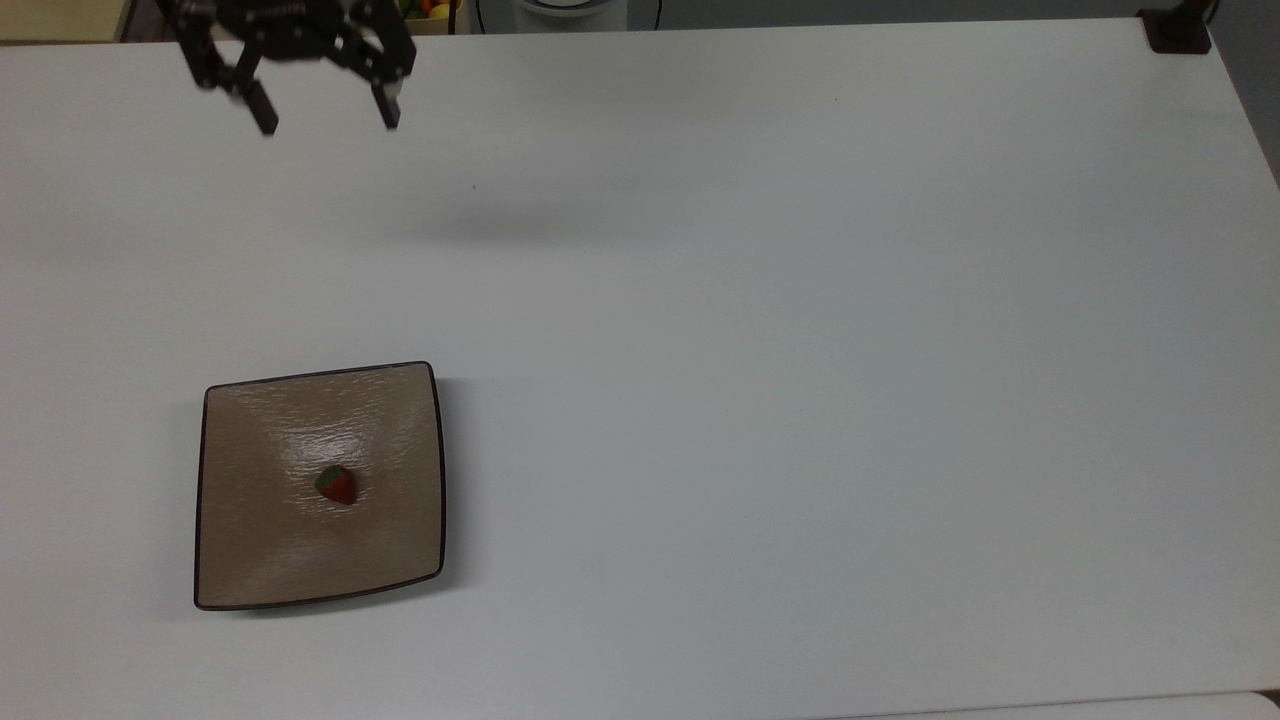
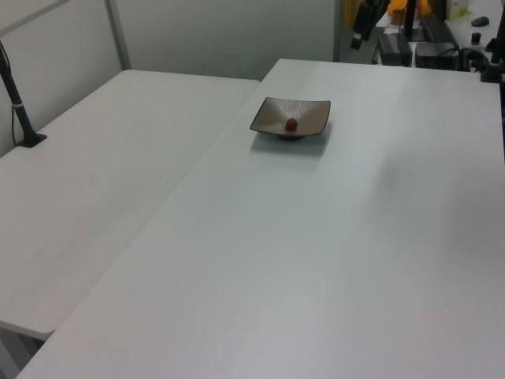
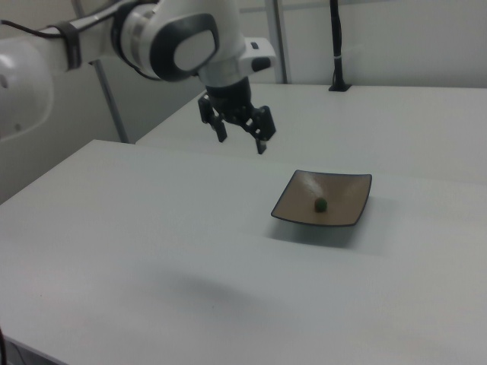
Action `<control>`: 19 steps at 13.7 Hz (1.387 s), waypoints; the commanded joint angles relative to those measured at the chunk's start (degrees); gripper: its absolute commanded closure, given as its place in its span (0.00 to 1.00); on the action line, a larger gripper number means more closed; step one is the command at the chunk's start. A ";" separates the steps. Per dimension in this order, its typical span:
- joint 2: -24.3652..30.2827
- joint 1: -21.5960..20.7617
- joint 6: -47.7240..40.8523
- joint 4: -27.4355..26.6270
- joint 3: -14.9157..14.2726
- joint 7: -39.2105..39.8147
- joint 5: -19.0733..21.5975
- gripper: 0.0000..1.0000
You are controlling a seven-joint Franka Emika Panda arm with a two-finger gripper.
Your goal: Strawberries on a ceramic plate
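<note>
Retreat seems the step: black two-finger gripper [image 1: 326, 114], jaws spread and empty, hangs above the white tabletop's [image 1: 800, 350] far edge; tiny red strawberry [image 1: 338, 485] lies mid square tan-brown ceramic plate [image 1: 250, 560]. Best rise clear.

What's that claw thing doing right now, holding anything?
Gripper: open, holding nothing, up off the table; the strawberry lies on the ceramic plate.

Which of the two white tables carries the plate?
The wider table, on the left view's right, carries the ceramic plate holding the strawberry; the adjoining table does not.
</note>
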State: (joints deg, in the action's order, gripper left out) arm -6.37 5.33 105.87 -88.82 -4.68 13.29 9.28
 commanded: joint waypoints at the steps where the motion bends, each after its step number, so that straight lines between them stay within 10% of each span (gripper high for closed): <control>1: 4.69 -2.50 -5.31 -1.53 -0.15 -7.56 -1.01 0.00; 19: 6.28 -8.66 -7.08 -3.73 6.54 -14.01 -8.13 0.00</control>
State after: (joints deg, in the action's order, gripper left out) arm -1.87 -1.93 98.76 -90.65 2.68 -3.59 2.06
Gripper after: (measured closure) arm 0.000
